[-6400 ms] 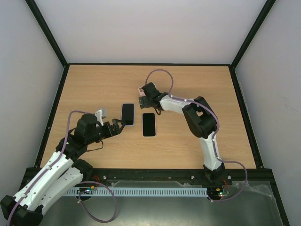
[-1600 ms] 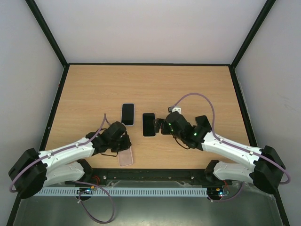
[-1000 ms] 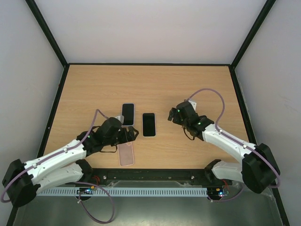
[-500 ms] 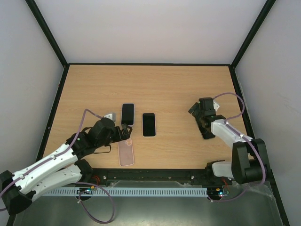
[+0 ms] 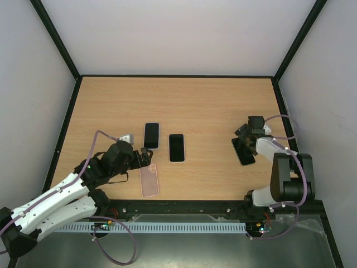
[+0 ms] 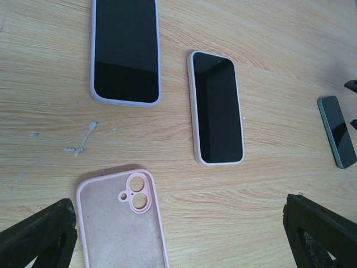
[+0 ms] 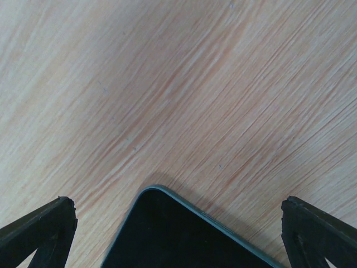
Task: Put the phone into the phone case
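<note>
Nearest the arms lies the empty pink case [image 5: 149, 180], open side up on the wooden table [image 5: 212, 106]. It has a matte, soft-looking lining, rounded corners and a two-lens cutout at its far end. A light shell like this would likely skate or tip if a phone is pressed in off-centre, and a phone turned end for end would miss the cutout.

The left gripper [image 5: 146, 158] hovers just beyond it with its fingers spread wide, holding nothing.

Further back and well off to the right lies the bare phone [image 5: 244, 151], a thin dark slab with a greenish edge, flat and slightly askew. The right gripper [image 7: 178, 229] sits low at one rounded corner, fingers wide apart and not pinching. A slick glass face and a slim edge flush to the wood give little to grip, so the phone may slide or pivot away.

Farthest, near the centre, are a white-cased phone [image 6: 216, 106] and a lavender-cased phone [image 6: 125, 50], both glossy black. Either could be mistaken for the target.
</note>
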Controlling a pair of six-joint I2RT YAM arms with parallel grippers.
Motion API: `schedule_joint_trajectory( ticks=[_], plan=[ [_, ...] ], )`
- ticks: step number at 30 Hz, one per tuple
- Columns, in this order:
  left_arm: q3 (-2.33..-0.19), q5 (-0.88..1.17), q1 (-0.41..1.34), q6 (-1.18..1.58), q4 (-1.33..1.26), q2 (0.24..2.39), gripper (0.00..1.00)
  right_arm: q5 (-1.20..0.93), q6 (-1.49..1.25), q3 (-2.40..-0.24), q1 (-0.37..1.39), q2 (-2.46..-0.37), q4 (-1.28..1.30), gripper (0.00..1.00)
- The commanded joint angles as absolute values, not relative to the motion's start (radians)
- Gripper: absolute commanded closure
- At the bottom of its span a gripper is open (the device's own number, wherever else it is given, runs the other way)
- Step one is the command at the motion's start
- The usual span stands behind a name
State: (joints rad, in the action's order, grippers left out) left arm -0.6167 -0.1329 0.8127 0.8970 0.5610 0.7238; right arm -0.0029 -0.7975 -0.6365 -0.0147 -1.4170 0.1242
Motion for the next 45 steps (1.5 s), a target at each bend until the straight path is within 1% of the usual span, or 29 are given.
schedule_joint_trajectory(
  ticks=[1, 7, 11, 18, 23, 31, 41, 45],
  plan=[
    [-0.623, -0.152, 0.803, 0.879, 0.583, 0.718, 0.00, -0.024, -0.817, -0.650, -0.020, -1.464, 0.131, 0.02],
    [-0.624, -0.148, 0.801, 0.880, 0.583, 0.707, 0.00, -0.039, -0.819, -0.647, -0.025, -1.485, 0.168, 0.02],
    [-0.621, -0.150, 0.799, 0.882, 0.580, 0.696, 0.00, -0.109, -0.837, -0.623, -0.025, -1.472, 0.206, 0.02],
    [-0.602, -0.147, 0.796, 0.885, 0.553, 0.712, 0.00, -0.266, -0.905, -0.522, -0.024, -1.375, 0.231, 0.00],
    [-0.585, -0.145, 0.789, 0.913, 0.522, 0.749, 0.00, -0.326, -0.921, -0.463, -0.008, -1.304, 0.256, 0.02],
    [-0.537, -0.140, 0.766, 0.942, 0.492, 0.794, 0.00, -0.325, -1.024, -0.394, 0.150, -1.173, 0.248, 0.04],
    [-0.513, -0.114, 0.753, 0.956, 0.480, 0.767, 0.00, -0.358, -1.142, -0.307, 0.284, -1.162, 0.074, 0.05],
    [-0.505, -0.111, 0.748, 0.963, 0.480, 0.762, 0.00, -0.328, -1.204, -0.312, 0.399, -1.175, 0.026, 0.06]
  ],
)
